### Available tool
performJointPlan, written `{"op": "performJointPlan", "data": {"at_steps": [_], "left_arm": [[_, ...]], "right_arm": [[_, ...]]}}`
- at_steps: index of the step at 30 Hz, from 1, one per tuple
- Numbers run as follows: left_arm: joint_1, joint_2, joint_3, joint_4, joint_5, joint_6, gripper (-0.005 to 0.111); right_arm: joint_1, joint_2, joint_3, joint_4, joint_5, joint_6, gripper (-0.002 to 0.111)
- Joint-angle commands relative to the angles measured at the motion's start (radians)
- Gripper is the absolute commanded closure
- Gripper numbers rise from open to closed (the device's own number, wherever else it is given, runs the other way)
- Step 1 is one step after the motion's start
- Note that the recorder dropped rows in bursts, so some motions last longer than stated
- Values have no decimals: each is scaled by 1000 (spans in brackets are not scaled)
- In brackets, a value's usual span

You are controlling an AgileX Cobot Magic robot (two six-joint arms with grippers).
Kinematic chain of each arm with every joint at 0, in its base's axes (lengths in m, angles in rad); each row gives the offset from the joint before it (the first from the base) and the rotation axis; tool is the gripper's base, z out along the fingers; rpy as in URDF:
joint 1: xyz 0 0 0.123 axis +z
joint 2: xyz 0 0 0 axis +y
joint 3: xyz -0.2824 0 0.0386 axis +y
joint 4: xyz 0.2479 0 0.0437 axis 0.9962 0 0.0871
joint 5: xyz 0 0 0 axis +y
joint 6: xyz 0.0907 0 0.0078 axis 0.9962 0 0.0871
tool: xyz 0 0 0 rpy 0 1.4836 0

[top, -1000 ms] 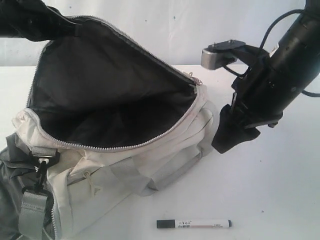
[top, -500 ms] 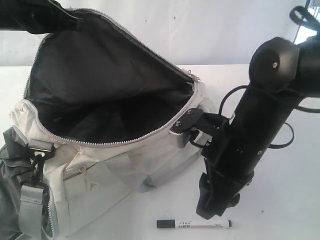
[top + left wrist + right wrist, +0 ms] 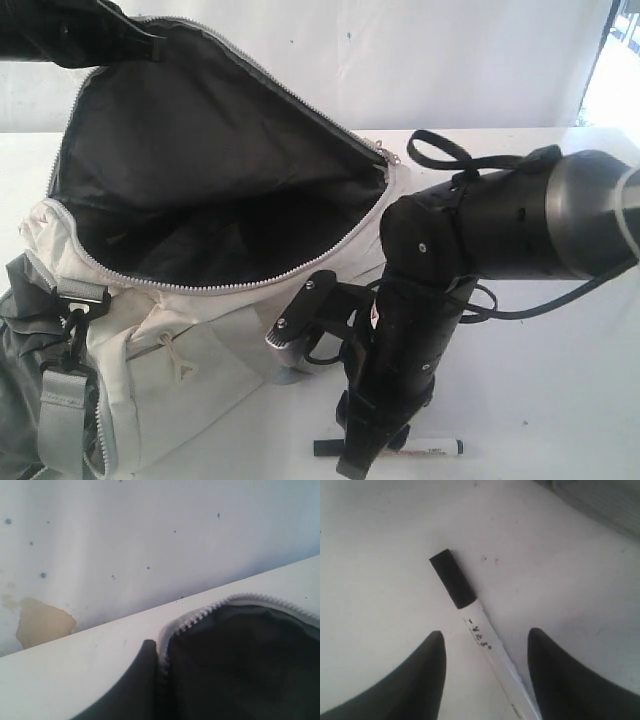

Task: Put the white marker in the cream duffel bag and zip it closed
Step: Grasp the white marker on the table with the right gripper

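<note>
The white marker (image 3: 436, 447) lies flat on the table in front of the cream duffel bag (image 3: 200, 350), its black cap pointing left. My right gripper (image 3: 366, 456) hangs open just over it. In the right wrist view the marker (image 3: 470, 615) runs between the two spread fingers of that gripper (image 3: 485, 635), untouched. The bag's mouth gapes wide, showing the dark lining (image 3: 210, 190). My left gripper (image 3: 105, 35) is shut on the bag's upper zipper rim and holds it up. In the left wrist view both fingers show, closed on the zipper rim (image 3: 200, 614).
A dark grey fabric item (image 3: 18, 390) lies at the bag's left end under a grey strap (image 3: 65, 420). The zipper pull (image 3: 391, 158) sits at the bag's right end. My right arm's wrist camera (image 3: 295, 320) overhangs the bag's front handle. A white wall stands behind.
My right arm has swung down from beside the bag's right end to the table front, bringing its open gripper over the marker. The left gripper has kept hold of the bag's rim.
</note>
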Motion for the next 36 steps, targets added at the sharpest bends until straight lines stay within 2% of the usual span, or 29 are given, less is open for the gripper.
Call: {"op": "performJointPlan", "data": {"at_steps": [1, 7, 17, 20, 23, 36], "left_arm": [[5, -5, -10, -6, -35, -1, 107], [5, -5, -10, -6, -35, -1, 107], [5, -5, -10, -6, -35, -1, 107], [5, -5, -10, -6, -35, -1, 107], [5, -5, -10, -6, -35, -1, 107], [5, -5, -10, -6, -35, -1, 107]], "right_arm": [[47, 19, 5, -17, -10, 22, 61], [66, 84, 5, -59, -10, 52, 72], [66, 113, 5, -106, -26, 103, 73], [66, 113, 5, -106, -26, 103, 87], [66, 113, 5, -104, -17, 105, 108], [66, -25, -37, -100, 167, 106, 108]]}}
